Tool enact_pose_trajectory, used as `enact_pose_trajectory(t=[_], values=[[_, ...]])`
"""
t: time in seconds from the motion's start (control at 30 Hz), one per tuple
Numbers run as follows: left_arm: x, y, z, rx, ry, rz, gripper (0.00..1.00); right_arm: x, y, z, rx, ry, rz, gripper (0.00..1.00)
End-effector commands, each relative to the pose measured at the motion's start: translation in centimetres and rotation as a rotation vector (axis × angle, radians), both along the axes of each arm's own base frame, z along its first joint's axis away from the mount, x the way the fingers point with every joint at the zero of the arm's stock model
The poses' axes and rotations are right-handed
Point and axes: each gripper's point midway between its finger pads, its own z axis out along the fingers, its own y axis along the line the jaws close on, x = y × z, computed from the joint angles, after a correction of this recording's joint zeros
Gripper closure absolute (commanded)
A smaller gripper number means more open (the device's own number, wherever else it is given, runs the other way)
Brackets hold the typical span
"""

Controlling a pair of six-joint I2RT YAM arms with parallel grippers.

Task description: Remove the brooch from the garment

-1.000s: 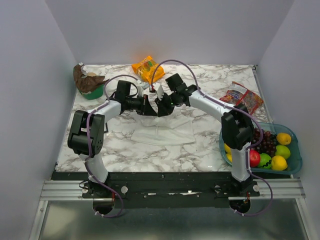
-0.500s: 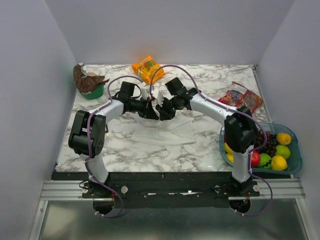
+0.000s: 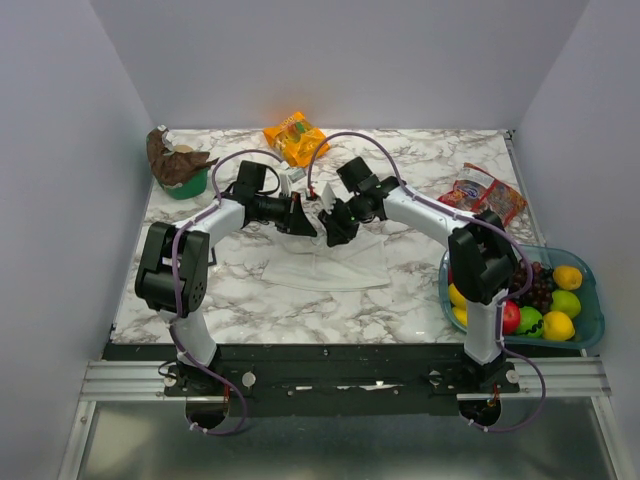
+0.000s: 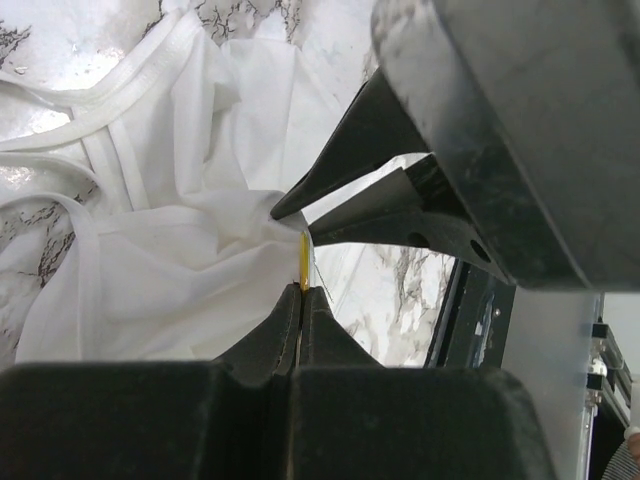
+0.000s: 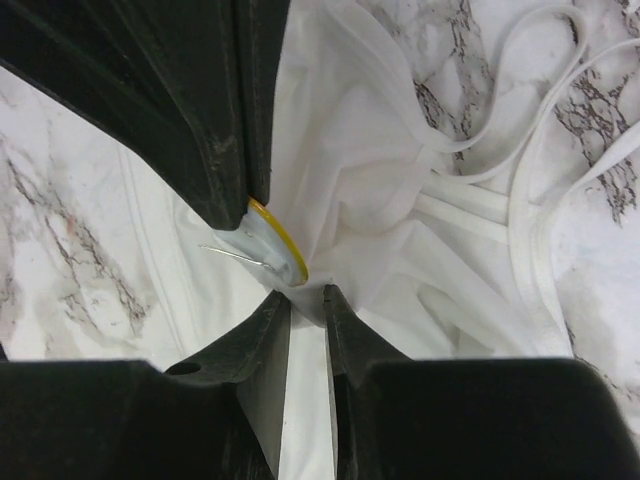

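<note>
Just above the garment (image 3: pixel 330 268), over its bunched upper edge, I am seeing both claws meeting tip to tip. The left gripper (image 4: pixel 302 290) is clamping the brooch (image 5: pixel 278 243) by its rim, jaws fully together. The disc is standing edge-on out of the fingertips, and its pin (image 5: pixel 228 254) is pointing away from the garment's raised fold. The right gripper (image 5: pixel 305 298) is sitting at that fold, jaws narrowly apart and touching cloth, and I am judging it not pinching. I am judging that the coming move turns on drawing the left arm away from the garment along the pin.
</note>
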Motion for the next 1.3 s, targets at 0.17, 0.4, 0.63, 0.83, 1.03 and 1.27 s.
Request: enact_pose_trajectory(t=[0.17,0.4,0.63,0.83,1.03,1.27], values=[[0.2,0.8,2.3,0.038,-0.132,-0.050,1.00,-1.3,-0.3,2.7,0.128,0.022,0.034,0.68],[0.4,1.5,3.1,0.059,-0.160,-0.023,1.00,-0.7,1.6,3.1,0.218,0.044,0.015,0.59],[1.0,1.7,2.7,0.081,-0.160,0.019,1.00,0.8,2.9,2.3,0.236,0.071,-0.020,0.72],[3.3,1.8,1.5,0.142,-0.185,0.115,1.00,-1.1,3.2,3.4,0.296,0.113,0.046,0.98],[5.4,-0.5,0.7,0.172,-0.239,0.200,1.00,-1.7,2.9,3.5,0.292,0.127,0.029,0.99],[7.3,-2.9,-0.5,0.211,-0.250,0.233,1.00,-2.1,2.0,3.2,0.261,0.112,0.010,0.97]])
